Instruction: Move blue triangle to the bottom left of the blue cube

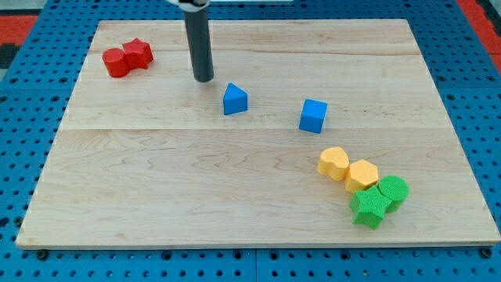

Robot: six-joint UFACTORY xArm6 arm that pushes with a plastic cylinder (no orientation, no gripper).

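My tip [203, 78] rests on tabletop [156, 196] just upper-left of blue triangle [235, 99], blue cube [313, 115] to its right; no gripper fitted.

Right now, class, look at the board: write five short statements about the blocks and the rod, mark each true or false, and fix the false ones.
1. My tip touches the blue triangle. False: it stands apart, to the triangle's upper left.
2. The blue triangle lies to the view's left of the blue cube. True.
3. The two red blocks sit at the view's bottom right. False: top left.
4. The yellow blocks and green blocks cluster at the bottom right. True.
5. The blue cube touches a yellow block. False: they are apart.
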